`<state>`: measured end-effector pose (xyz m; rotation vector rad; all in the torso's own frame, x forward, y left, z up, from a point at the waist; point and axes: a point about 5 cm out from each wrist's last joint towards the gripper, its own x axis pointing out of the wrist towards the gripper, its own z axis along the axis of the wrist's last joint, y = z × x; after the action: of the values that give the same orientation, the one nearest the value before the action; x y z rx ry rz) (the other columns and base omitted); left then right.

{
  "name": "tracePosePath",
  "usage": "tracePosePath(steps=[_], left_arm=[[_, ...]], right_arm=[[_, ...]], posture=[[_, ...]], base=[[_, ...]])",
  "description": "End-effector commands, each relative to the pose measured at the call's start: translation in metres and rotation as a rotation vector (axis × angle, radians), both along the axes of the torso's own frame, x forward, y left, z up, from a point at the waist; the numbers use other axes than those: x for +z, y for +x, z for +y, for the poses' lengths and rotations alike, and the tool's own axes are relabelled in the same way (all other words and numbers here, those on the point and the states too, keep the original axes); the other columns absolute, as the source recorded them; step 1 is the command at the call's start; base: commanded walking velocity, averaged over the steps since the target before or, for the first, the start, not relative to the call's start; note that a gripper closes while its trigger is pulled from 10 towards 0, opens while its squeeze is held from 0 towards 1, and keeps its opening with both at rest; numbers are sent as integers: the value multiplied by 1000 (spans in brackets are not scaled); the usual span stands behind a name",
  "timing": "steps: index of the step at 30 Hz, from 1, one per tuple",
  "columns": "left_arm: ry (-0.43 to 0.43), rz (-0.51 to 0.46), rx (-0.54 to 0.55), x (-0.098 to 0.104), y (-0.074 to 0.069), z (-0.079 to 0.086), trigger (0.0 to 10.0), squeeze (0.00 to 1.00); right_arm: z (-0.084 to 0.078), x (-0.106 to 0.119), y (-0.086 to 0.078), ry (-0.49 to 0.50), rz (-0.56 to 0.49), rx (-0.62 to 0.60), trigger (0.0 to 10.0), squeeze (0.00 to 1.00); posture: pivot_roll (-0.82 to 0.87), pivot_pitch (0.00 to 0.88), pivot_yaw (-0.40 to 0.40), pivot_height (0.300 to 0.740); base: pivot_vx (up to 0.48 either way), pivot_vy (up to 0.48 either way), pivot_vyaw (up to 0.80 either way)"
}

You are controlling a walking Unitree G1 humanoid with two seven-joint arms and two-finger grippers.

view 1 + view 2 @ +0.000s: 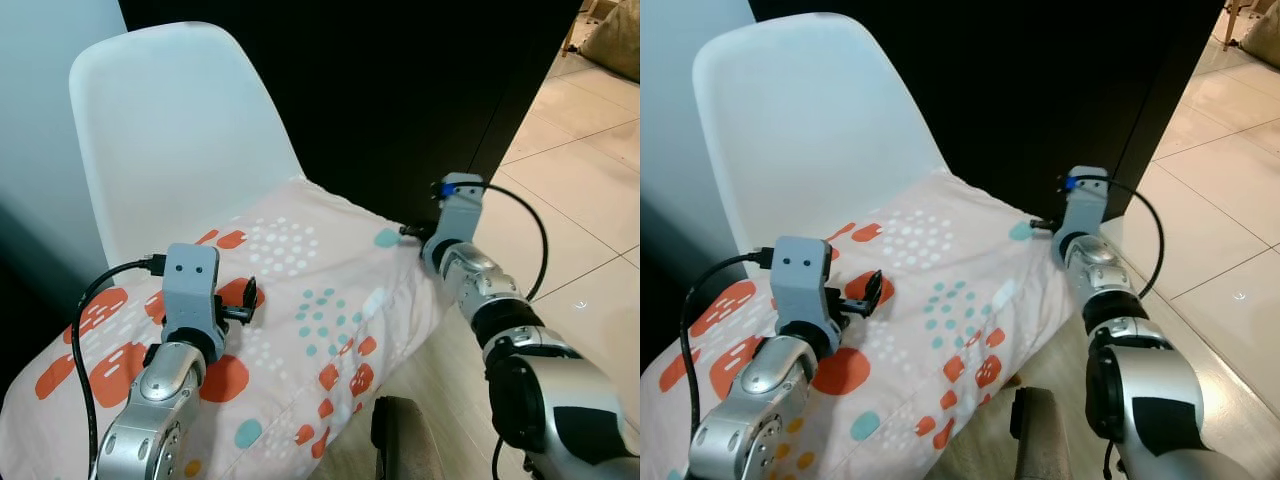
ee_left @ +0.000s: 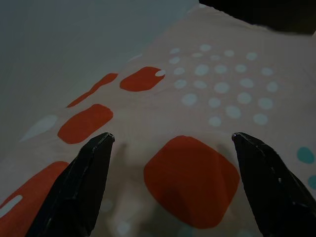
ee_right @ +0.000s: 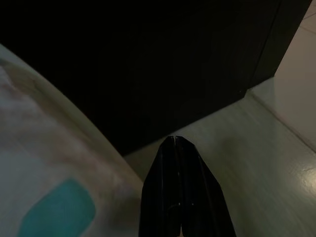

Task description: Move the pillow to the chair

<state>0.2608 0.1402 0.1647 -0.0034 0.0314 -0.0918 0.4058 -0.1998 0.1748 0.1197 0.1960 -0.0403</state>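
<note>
A cream pillow (image 1: pixel 310 290) with orange patches and teal and white dots lies across the seat of a white plastic chair (image 1: pixel 170 130) and hangs over its front edge. My left gripper (image 1: pixel 247 303) rests open just above the pillow's middle. In the left wrist view an orange patch (image 2: pixel 190 180) lies between its spread fingertips (image 2: pixel 101 143). My right gripper (image 1: pixel 408 231) is shut beside the pillow's far right edge. The right wrist view shows its fingers (image 3: pixel 175 163) pressed together with nothing between them and the pillow (image 3: pixel 54 187) alongside.
A dark panel (image 1: pixel 400 80) stands behind and to the right of the chair. A pale wall (image 1: pixel 40 120) is on the left. Glossy light floor tiles (image 1: pixel 590 180) stretch away on the right. A grey-brown rounded object (image 1: pixel 405 440) sits low at the front.
</note>
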Motion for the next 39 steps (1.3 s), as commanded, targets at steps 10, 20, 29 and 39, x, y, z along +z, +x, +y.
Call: tracePosePath(steps=[10, 20, 29, 39], left_arm=[[3, -17, -7, 3, 2, -3, 10000, 0], [-34, -86, -113, 15, 9, -15, 10000, 0], [-49, -71, -279, 14, 6, -35, 10000, 0], [-40, -47, -287, 8, 8, -36, 10000, 0]], right_arm=[[-8, -2, -2, 22, -10, -50, 0, 0], [0, 9, -4, 343, -225, 109, 10000, 0], [-5, -11, -13, 374, -209, 106, 10000, 0], [-8, -14, -19, 357, -252, 134, 10000, 0]], posture=[[59, 146, -48, 525], [49, 113, -29, 525], [41, 91, -9, 555], [36, 93, -7, 560]], base=[[0, 0, 0], [0, 0, 0], [0, 0, 0], [0, 0, 0]])
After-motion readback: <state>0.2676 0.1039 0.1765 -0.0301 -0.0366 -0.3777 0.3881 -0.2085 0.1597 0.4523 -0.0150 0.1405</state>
